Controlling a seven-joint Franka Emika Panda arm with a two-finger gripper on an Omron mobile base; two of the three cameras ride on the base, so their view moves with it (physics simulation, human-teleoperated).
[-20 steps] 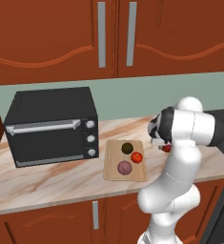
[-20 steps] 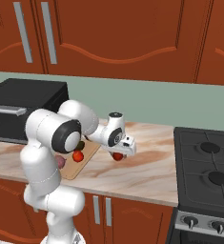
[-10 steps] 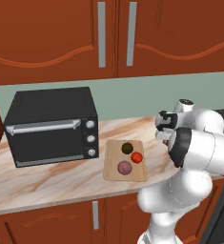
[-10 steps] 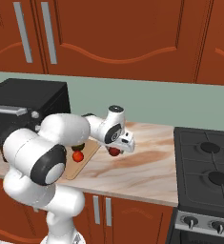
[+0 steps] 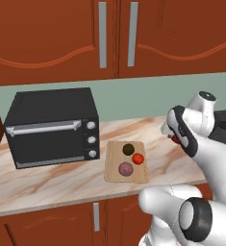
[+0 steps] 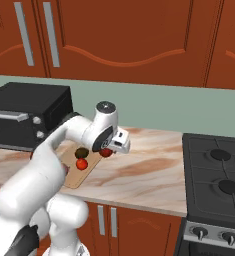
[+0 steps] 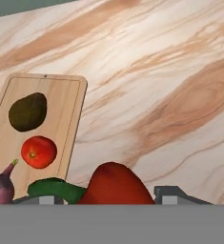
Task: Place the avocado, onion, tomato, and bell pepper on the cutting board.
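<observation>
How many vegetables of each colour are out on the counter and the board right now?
Red: 2, the round bright-red tomato on the light-tan wooden cutting board and the deep-red lobed bell pepper at the end effector.
Dark olive-green: 1, the egg-shaped avocado.
Purplish-pink: 1, the round onion.
Total: 4

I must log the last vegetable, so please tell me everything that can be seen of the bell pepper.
The bell pepper is deep red, smooth and lobed, with a curved green stem pointing left in the hand view. It sits between the pincer tips, which look closed on it, raised above the marble counter, just right of the cutting board. From the right base view it shows as a small red patch under the hand.
</observation>
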